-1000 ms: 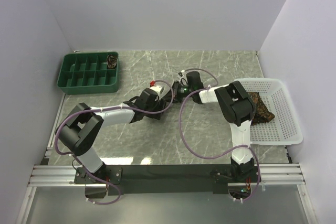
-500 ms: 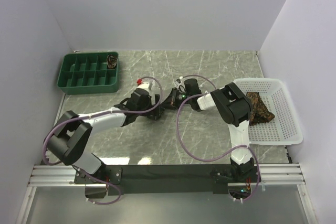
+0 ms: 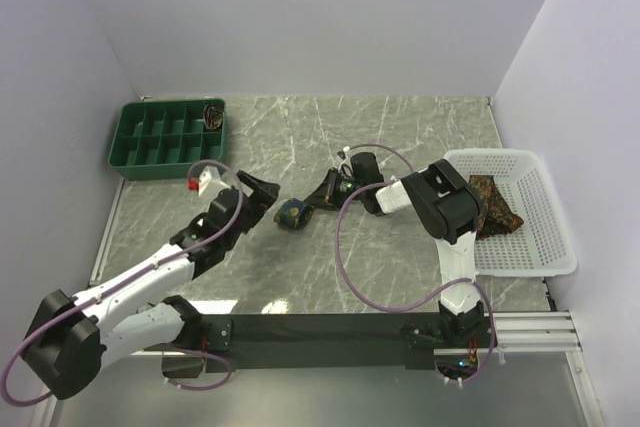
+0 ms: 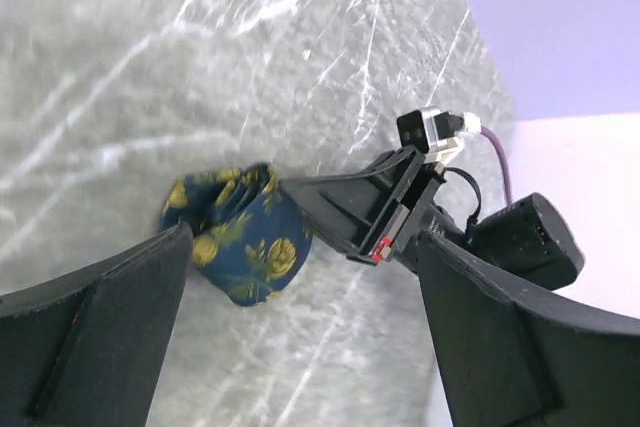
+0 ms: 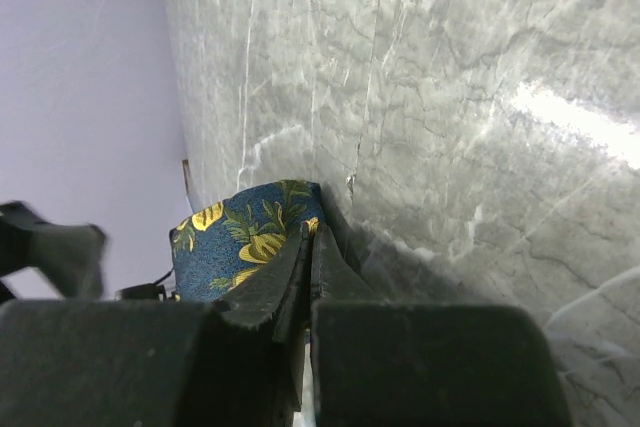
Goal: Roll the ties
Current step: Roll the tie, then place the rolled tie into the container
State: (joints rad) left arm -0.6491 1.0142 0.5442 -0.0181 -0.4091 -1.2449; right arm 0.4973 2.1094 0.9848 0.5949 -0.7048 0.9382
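One rolled navy floral tie (image 3: 292, 215)

one navy tie (image 3: 292, 215) with yellow flowers lies rolled on the one marble surface (image 3: 400, 127). one more rolled tie (image 3: 213, 115) sits in the single green tray (image 3: 165, 169). the one white basket (image 3: 545, 239) holds one brown patterned heap (image 3: 495, 204); how many ties make it up cannot be told. there are two tools: the left tool (image 3: 262, 190) and the right tool (image 3: 312, 207).

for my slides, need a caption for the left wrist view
Open left gripper frames the rolled navy floral tie, with the shut right gripper touching its edge.
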